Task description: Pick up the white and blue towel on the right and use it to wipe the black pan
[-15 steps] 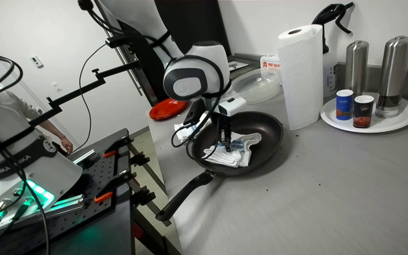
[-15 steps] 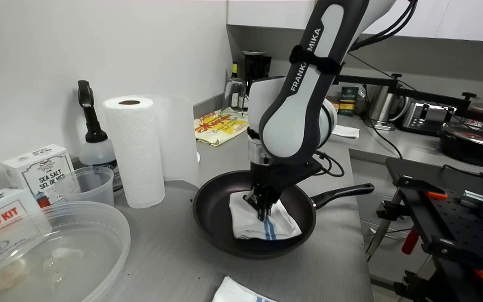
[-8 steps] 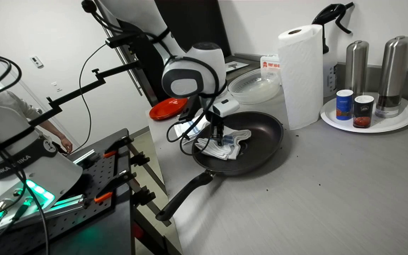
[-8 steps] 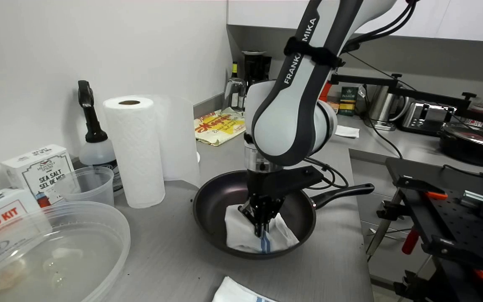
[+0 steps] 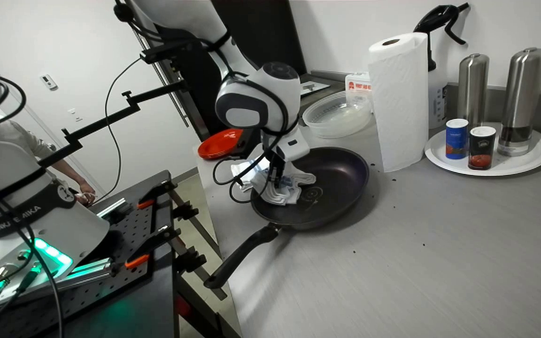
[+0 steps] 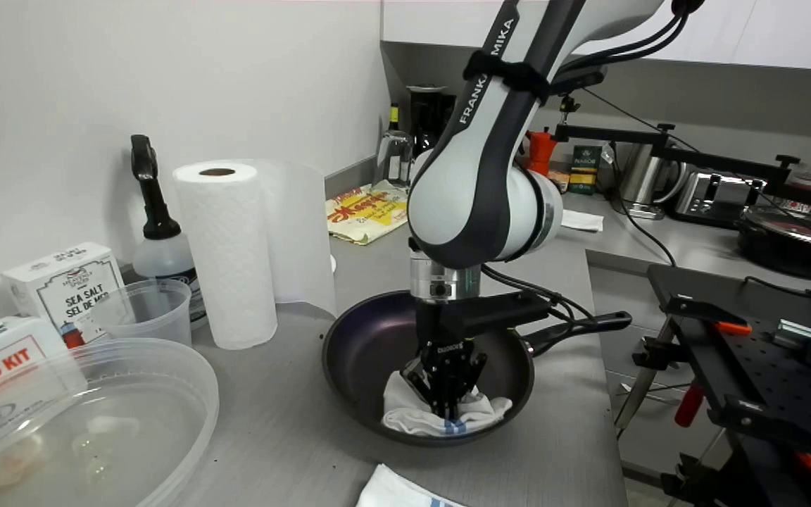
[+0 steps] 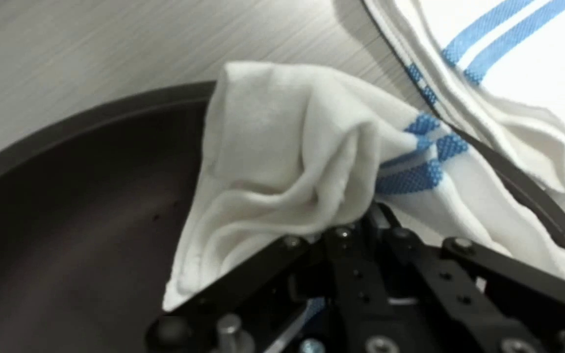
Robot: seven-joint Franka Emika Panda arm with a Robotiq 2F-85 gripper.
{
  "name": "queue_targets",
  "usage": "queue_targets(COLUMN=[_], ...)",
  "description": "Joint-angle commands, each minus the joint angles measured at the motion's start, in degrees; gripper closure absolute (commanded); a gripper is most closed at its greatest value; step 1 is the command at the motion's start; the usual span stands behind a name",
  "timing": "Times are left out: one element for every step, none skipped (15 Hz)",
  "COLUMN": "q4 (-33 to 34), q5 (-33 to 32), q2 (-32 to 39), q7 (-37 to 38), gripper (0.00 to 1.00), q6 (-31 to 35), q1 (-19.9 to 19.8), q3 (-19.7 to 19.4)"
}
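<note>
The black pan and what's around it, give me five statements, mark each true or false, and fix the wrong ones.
1. The gripper is closed on the white and blue towel over the black pan. True.
2. The pan's handle points at the paper-towel roll. False: the handle points away from the roll.
3. A second striped cloth lies outside the pan. True.
4. The blue canister stands on the red plate. False: the canister stands on the white plate.
5. The gripped towel is smooth and flat. False: the towel is creased and bunched.
</note>
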Motion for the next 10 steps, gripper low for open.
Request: queue_targets(q4=[2.44,2.78,3.15,3.57,4.01,4.43,4.98,5.54,6.10,6.69], q5=[4.73,5.62,6.43,7.18,7.76,8.32,8.45,8.35,8.11,7.71], q2=[1.90,2.01,2.12,2.14,1.96,1.73,1.28,0.76,0.07,-0.74], q7=[-3.68,-4.29,-4.79,-5.23,-5.76,-6.24,-6.71,-7.17,-7.64,-8.05], gripper=[0.98,0.98,0.98,0.98,0.98,0.98,0.98,0.98,0.98,0.98], q6=[-5.37,-6.41,-7.32,-8.26,-8.93,-9.49,-9.71,-9.72,-9.46,-9.15], q1=[-2.11,-2.26,-2.31,-2.36,-2.29,-2.16,-1.78,-1.44,-1.18,-0.88], q3=[3.28,3.63,3.86,4.05,4.09,4.10,3.85,3.57,3.36,3.06])
